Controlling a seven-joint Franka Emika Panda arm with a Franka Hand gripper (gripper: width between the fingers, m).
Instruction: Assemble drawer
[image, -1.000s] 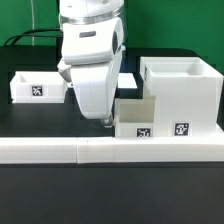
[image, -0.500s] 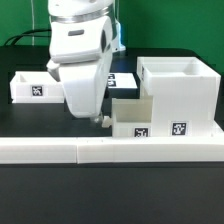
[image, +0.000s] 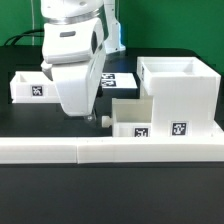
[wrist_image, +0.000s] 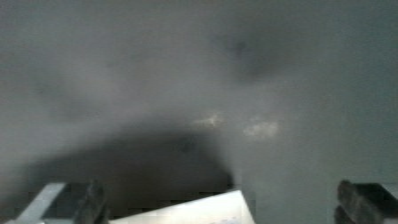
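Shifted further toward the exterior view's left since the earlier frames, the gripper (image: 87, 112) was seen just beside the knobbed tray (image: 134, 119) set against the casing (image: 180, 85). Its fingertips were hidden there by the hand; only the blurred wrist view showed the fingers (wrist_image: 68, 203) spread apart, a pale edge (wrist_image: 178, 212) between them not made out. The second tray (image: 30, 88) was seen well apart, the marker board (image: 122, 79) partly covered.

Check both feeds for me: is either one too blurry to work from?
Wrist view: heavily blurred and dim, only the dark pincer fingers and a pale wedge show. Exterior view: slightly soft but usable, evenly lit; the tag on the loose tray is visible but fuzzy.
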